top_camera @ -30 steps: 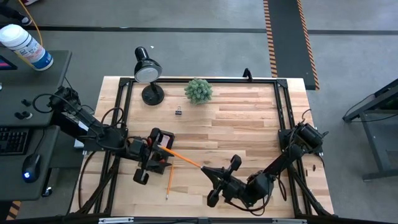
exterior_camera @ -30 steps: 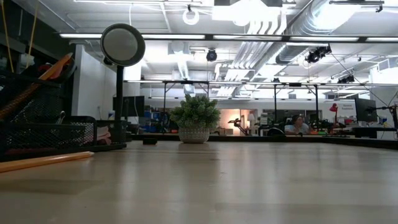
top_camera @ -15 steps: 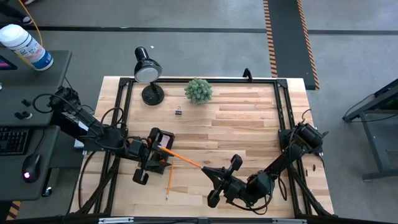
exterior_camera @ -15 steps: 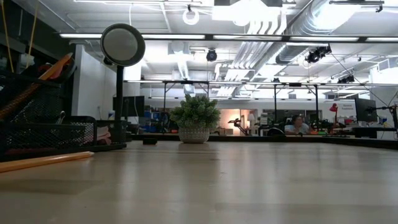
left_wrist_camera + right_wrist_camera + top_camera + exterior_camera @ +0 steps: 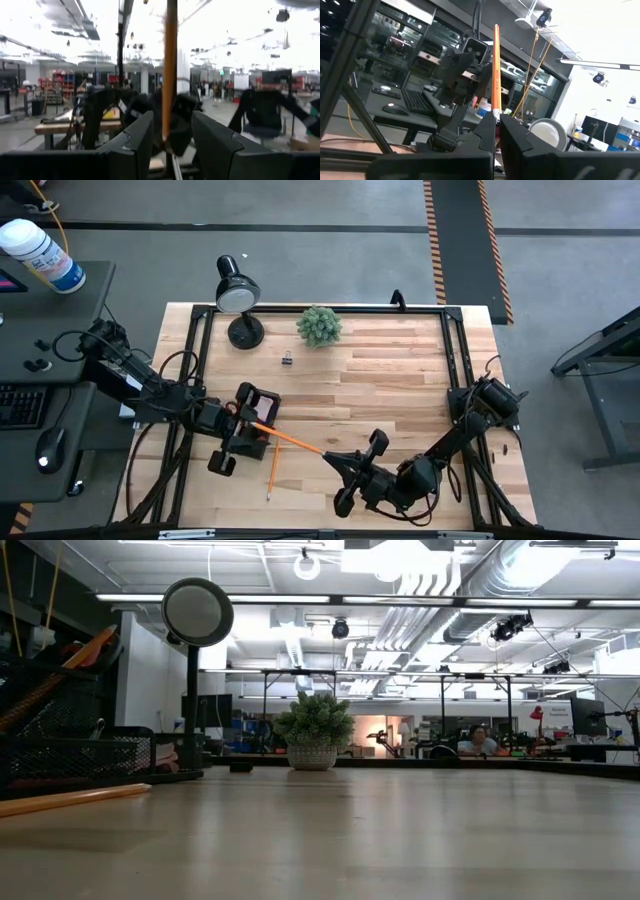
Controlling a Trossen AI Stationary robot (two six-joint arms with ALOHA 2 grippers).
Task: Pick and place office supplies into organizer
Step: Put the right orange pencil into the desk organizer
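A yellow-orange pencil (image 5: 290, 438) hangs in the air between my two grippers, above the near left of the table. My right gripper (image 5: 330, 454) is shut on its near-right end. The pencil's other end (image 5: 166, 131) stands in the gap of my open left gripper (image 5: 258, 425), with no touch that I can see. The black mesh organizer (image 5: 60, 745) stands below the left gripper, which mostly covers it in the high view. A second pencil (image 5: 272, 472) lies flat on the table in front of it. My right gripper pinches the pencil's end (image 5: 496, 112) between its two shut fingers. The fingers come from the table's near right, slanting a little upward, and the pencil runs on in line with them toward the left gripper. The pencil is lifted clear of the table.
A black desk lamp (image 5: 237, 295) and a green plant (image 5: 319, 326) stand at the far edge, with a small binder clip (image 5: 287, 359) just in front of them. The table's middle and right show bare wood (image 5: 400, 380).
Both grippers have turned a little in place. The pencil stays in the air between them, held by the right gripper.
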